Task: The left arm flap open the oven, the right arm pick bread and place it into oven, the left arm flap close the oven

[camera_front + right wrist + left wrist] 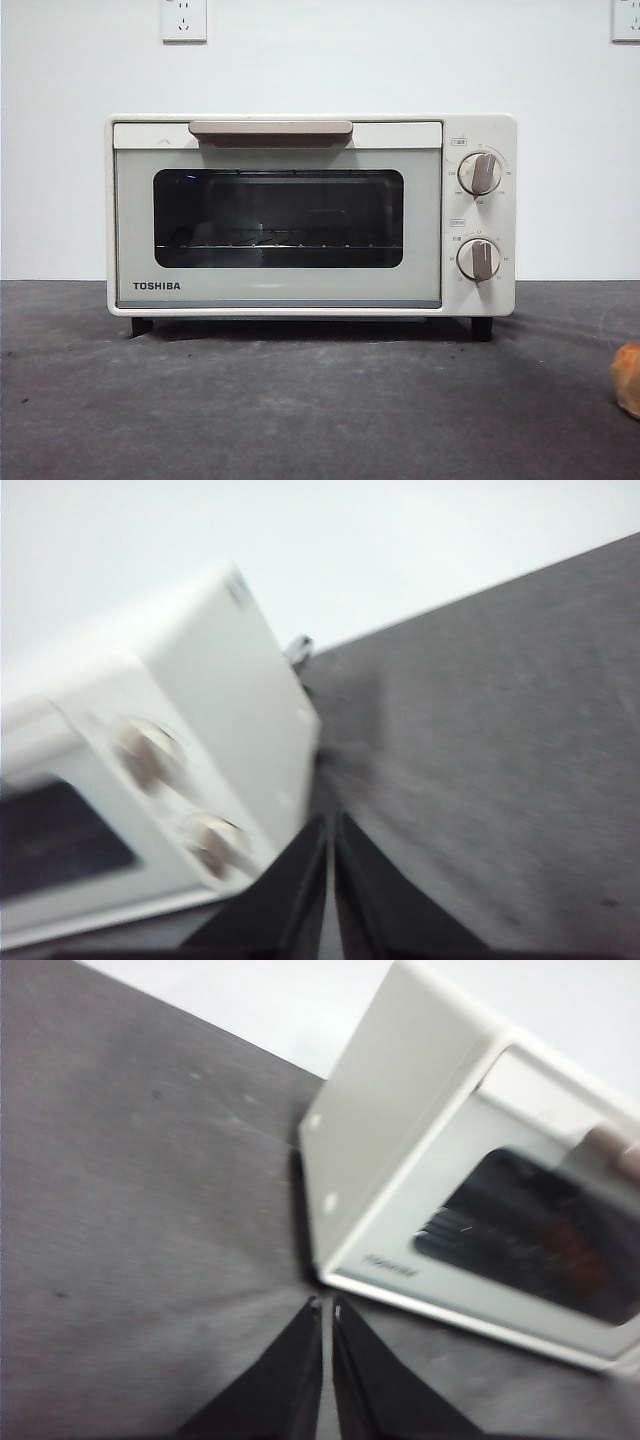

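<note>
The cream-white oven [310, 215] stands in the middle of the dark table with its door closed, its beige handle [270, 130] along the top and two knobs on the right. Only a sliver of the golden bread [627, 378] shows at the right edge of the front view. My left gripper [326, 1305] is shut and hovers off the oven's [440, 1190] left front corner. My right gripper [331, 820] is shut too, near the oven's [160, 780] right side by the knobs. Neither arm appears in the front view.
A grey-black table [300, 410] spreads in front of the oven. A white wall [320, 60] with two sockets rises behind it.
</note>
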Available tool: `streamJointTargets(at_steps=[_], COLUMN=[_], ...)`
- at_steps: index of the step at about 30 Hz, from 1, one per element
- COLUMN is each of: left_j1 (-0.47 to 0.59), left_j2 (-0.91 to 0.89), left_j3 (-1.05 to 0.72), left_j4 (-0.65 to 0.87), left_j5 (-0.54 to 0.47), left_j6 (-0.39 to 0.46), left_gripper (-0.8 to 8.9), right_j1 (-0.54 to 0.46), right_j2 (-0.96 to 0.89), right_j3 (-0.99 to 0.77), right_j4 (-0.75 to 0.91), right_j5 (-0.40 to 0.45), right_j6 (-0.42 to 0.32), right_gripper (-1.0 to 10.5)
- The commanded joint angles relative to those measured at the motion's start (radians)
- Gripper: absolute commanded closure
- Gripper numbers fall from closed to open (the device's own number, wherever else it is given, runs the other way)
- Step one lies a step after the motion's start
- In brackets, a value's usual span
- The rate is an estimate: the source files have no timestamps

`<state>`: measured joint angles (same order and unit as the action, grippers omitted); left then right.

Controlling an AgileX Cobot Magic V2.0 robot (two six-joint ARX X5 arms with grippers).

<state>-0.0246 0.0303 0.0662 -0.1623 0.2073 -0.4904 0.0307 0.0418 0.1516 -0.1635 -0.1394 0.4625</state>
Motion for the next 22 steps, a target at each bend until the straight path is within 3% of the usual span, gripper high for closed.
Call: streamJointTargets(at_steps=[1,12,22], left_j1=[-0.004,-0.051,-0.096], left_j2=[0.030,0.276,0.525], left_j3=[0.081,0.435,0.732], left_j4=[0.003,-0.196,-0.344], left_j5=[0.015,0.069,0.248], left_j6=[-0.115,-0.057,0.082], left_gripper=[7.96,7.96,7.96], right_j1=[0.000,0.000,0.010], right_j2=[0.044,0.277,0.451], right_j3=[0.107,0.457,0.653], right_j4=[-0.079,-0.288,-0.352], right_j5=[-0.030,-0.213,-0.374], right_j6=[0.087,-0.039,-0.132], right_gripper=[9.4,9.4,9.4])
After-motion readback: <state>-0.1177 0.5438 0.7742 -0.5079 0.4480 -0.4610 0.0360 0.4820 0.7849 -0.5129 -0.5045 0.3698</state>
